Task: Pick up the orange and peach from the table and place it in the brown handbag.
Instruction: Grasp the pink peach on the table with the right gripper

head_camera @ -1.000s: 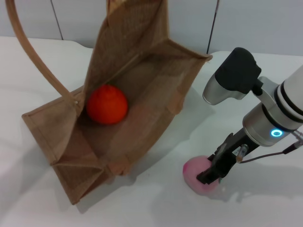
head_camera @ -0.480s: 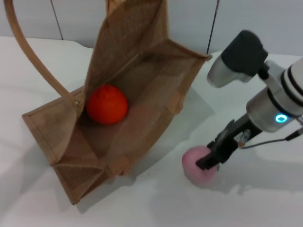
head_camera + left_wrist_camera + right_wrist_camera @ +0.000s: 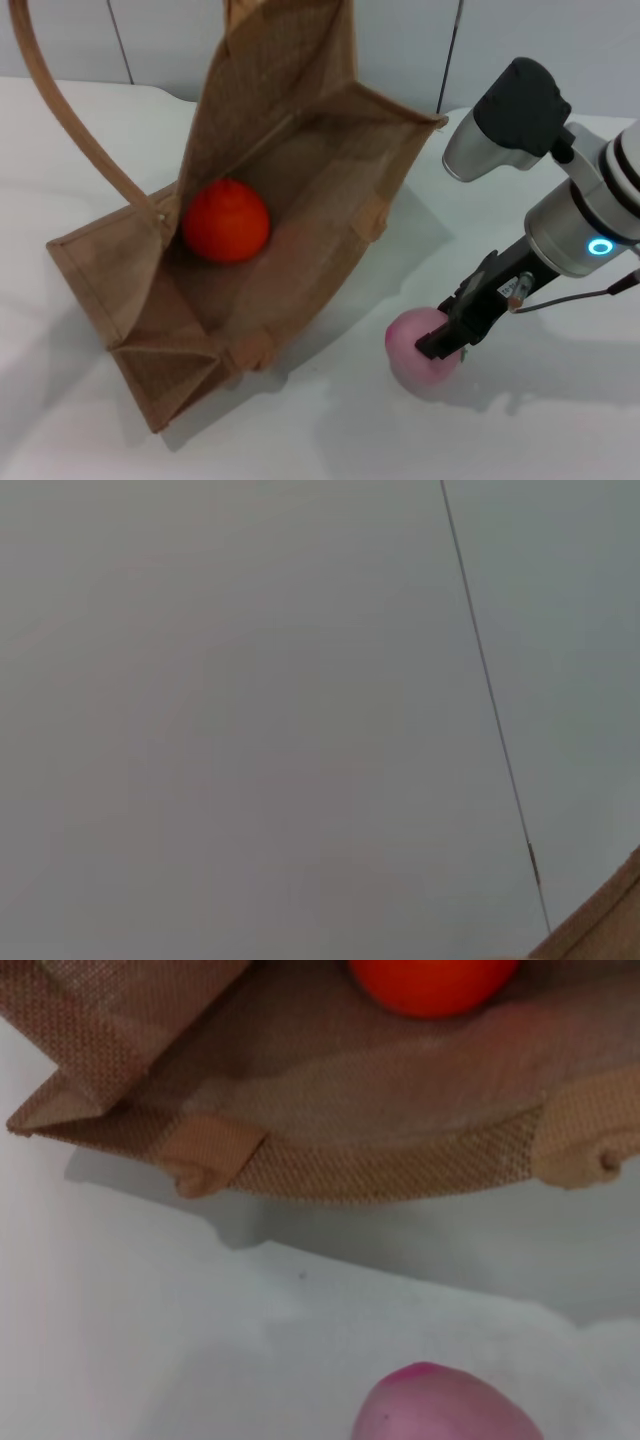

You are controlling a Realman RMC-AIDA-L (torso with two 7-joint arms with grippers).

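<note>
Jute gapes sideways on the counter (image 3: 90, 120), so the brown handbag (image 3: 300, 200) already cradles the orange (image 3: 226, 221). Your right gripper (image 3: 442, 352) has its jaws clamped on the peach (image 3: 418, 352), just beside the bag's mouth, ready to carry over.

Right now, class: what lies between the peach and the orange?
The brown handbag's near rim and side wall; the orange sits inside it, the peach outside, held just above bare white table. Head and right wrist views both show this.
</note>
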